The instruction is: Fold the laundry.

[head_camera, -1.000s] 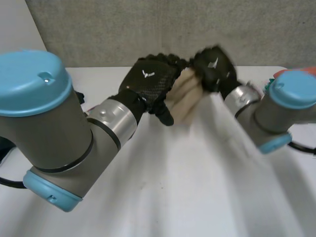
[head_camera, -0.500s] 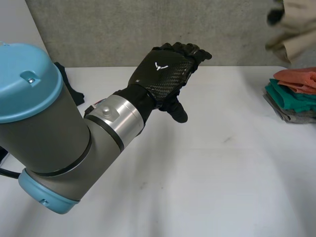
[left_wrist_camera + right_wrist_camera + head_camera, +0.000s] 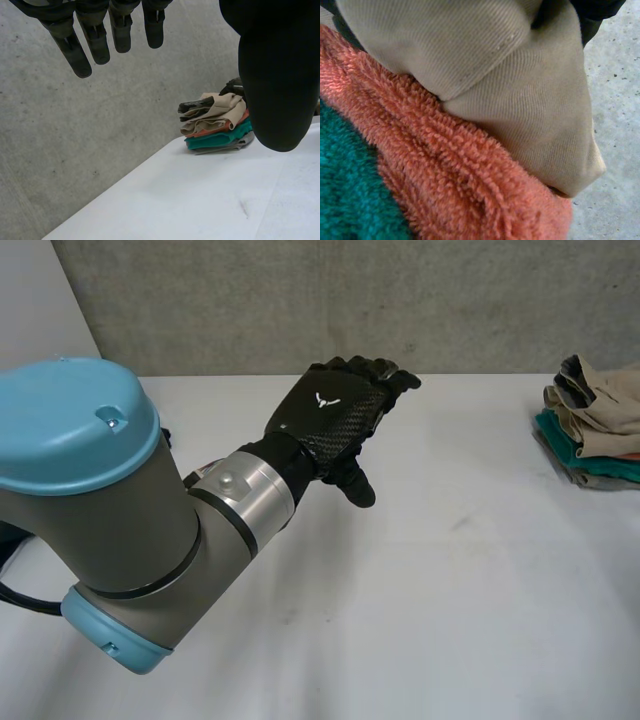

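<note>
Beige cloth (image 3: 605,395), earlier airborne, now lying on towel stack (image 3: 575,445) under right hand (image 3: 571,370), grip impossible to tell. Left hand (image 3: 330,410) hovering well apart, fingers (image 3: 70,42) straight, empty. Folding seemingly finishing; release remaining.

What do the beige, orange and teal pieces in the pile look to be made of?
Beige cloth: smooth woven twill, likely cotton, with fine diagonal ribs and a stitched seam. Orange towel: terry, matte, with a thick looped pile. Teal towel: seemingly the same looped terry.
</note>
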You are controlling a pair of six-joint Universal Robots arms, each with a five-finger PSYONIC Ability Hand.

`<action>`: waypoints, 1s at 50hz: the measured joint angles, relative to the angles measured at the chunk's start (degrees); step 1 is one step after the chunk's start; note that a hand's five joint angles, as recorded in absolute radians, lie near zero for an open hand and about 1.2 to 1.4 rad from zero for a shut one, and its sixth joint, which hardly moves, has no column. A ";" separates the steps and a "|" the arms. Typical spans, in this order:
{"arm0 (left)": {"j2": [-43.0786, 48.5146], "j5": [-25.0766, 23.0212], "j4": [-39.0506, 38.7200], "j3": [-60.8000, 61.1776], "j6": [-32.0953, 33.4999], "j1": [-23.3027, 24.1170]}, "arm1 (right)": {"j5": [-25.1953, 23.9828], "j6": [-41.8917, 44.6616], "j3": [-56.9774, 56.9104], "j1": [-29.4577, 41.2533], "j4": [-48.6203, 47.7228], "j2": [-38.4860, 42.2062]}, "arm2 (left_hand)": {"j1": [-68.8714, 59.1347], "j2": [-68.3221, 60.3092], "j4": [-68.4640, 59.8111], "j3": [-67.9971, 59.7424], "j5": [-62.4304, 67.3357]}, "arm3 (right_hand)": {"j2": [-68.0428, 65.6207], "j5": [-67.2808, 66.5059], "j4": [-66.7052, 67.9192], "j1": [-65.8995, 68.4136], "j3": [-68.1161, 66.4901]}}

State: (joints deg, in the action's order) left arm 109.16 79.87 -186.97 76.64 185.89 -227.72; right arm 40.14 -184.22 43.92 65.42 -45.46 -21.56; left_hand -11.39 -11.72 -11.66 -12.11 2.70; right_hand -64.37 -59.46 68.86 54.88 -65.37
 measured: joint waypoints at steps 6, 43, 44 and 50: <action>0.02 -0.01 0.03 0.20 0.01 0.06 | 1.92 0.78 2.03 -0.02 1.17 -2.04 | 0.00 0.00 0.00 0.00 0.00 | 31.22 24.29 -28.24 -25.32 29.71; -9.31 7.68 -0.73 -1.35 1.67 -5.58 | 38.17 27.10 28.02 -3.47 20.14 -51.41 | 0.00 0.00 0.00 0.00 0.00 | 51.91 56.96 -56.36 -41.18 52.75; -9.48 9.20 -0.99 -1.58 2.53 -7.25 | 36.07 24.75 30.79 -1.76 17.80 -53.92 | 0.00 0.00 0.00 0.00 0.00 | 51.91 56.94 -56.36 -41.18 52.75; -7.41 14.22 -3.16 -1.93 11.24 -19.42 | 21.33 15.87 48.06 9.76 7.61 -65.53 | 0.00 0.00 0.00 0.00 0.00 | 51.92 56.96 -56.37 -41.19 52.78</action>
State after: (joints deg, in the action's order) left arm 101.76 94.09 -190.13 74.71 197.13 -247.14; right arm 61.47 -168.35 91.98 75.17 -37.85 -87.09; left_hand -11.39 -11.71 -11.66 -12.11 2.70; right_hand -12.45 -2.50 12.49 13.69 -12.58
